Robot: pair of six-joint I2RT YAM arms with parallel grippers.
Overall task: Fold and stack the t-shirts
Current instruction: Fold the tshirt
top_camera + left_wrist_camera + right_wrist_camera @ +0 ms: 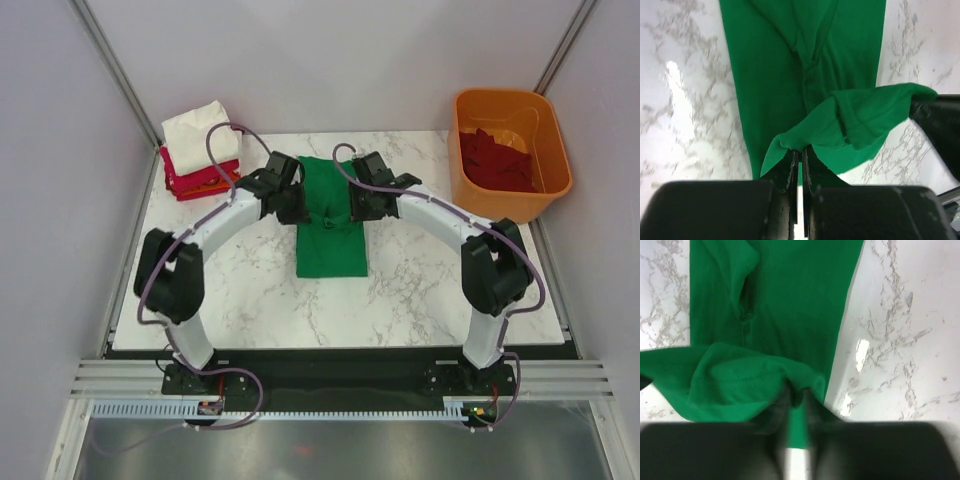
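Green t-shirt [332, 225] lies as a long narrow strip down the middle of the counter [250, 290], between my two arms. Its far end is lifted and bunched over the flat part.

My left end effector [799, 150] is clenched on one corner of that raised end, the cloth pinched tight between its fingers. My right end effector [796, 396] has the other corner at its fingertips, with green showing in the gap. That view is blurred, though, and I cannot tell whether it is clamped or letting go.

My main worry is an uneven release. If one corner drops while the other is held, the hem would land askew and the fold would come out crooked. The cloth also sags and wrinkles between my two grips, so laying it down slack would likely trap a crease. Pulling toward me too low could drag the whole strip across the smooth marble.

Further out, the folded stack [200, 152] of cream-white, red and orange shirts sits at the far left corner. The orange tub [500, 94], holding dark maroon cloth [495, 160], stands at the far right. Both are well apart from this fold.
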